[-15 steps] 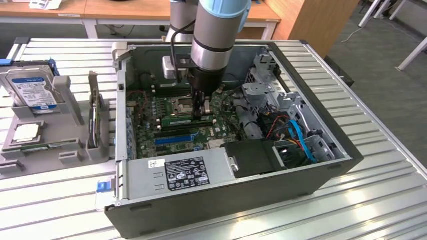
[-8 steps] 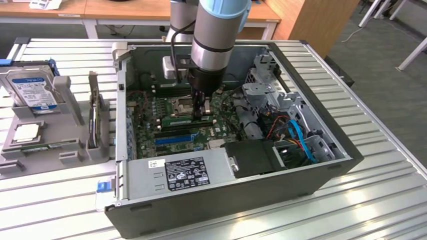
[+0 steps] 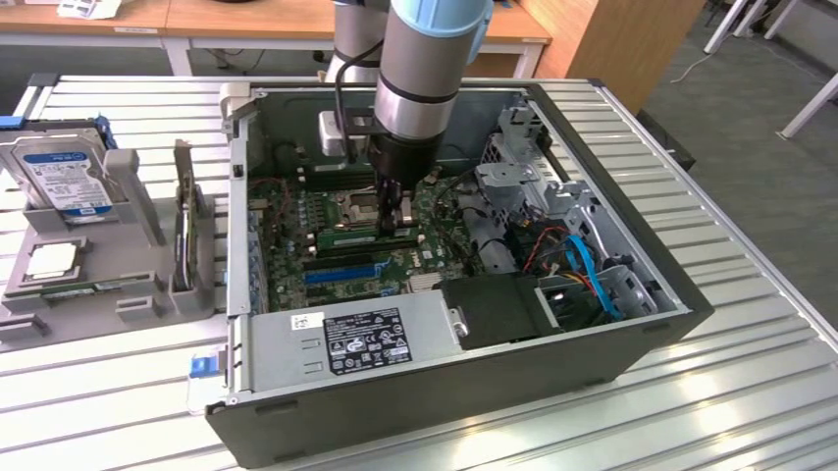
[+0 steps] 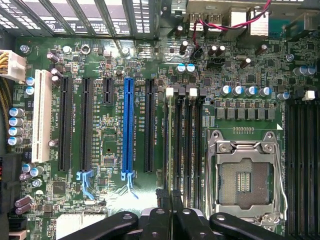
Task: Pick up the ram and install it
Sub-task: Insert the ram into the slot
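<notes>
Judging from how things lie, I am seating the ram (image 3: pixel 347 236) in a memory slot on the motherboard (image 4: pixel 110 165), inside the open case (image 3: pixel 433 412); my pincer (image 3: pixel 394 224) is closed, tips down at the stick's end on the exterior view's right; whether they touch it I cannot tell. Doing this well means pushing straight down on the top edge, no sideways lean, both ends sinking level until the white latches (image 4: pixel 169 91) catch. The ram seems to stand on its long edge; its long axis runs toward the exterior view's left, parallel to the blue slot (image 3: pixel 347 273).
</notes>
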